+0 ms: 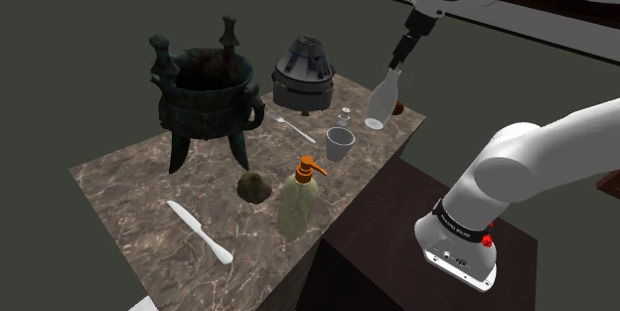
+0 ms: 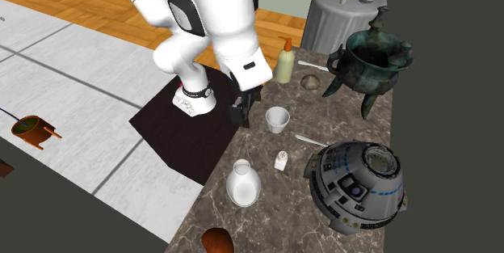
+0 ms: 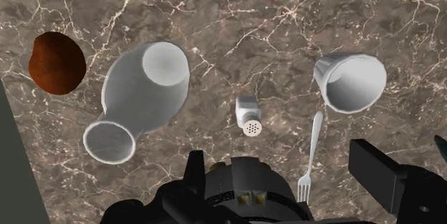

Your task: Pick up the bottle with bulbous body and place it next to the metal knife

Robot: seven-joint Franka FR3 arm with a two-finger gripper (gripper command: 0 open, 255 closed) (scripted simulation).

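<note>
Hand (image 1: 398, 59): fingers spread wide, holding nothing, raised clear of the white bulbous bottle (image 1: 383, 100). The bottle stands upright near the marble desk (image 1: 129, 195) edge, between a brown round object (image 3: 57, 63) and a small shaker (image 3: 248, 115). White cup (image 3: 351, 81): empty. Knife (image 1: 199, 232): well apart.

On the table (image 1: 129, 190), shaker (image 1: 344, 117) between bottle (image 1: 383, 100) and cup (image 1: 340, 143), knife (image 1: 199, 232) well apart from them

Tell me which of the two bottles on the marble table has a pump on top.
The greenish bottle, topped by an orange pump head. The white bulbous bottle ends in a bare open neck instead.
</note>
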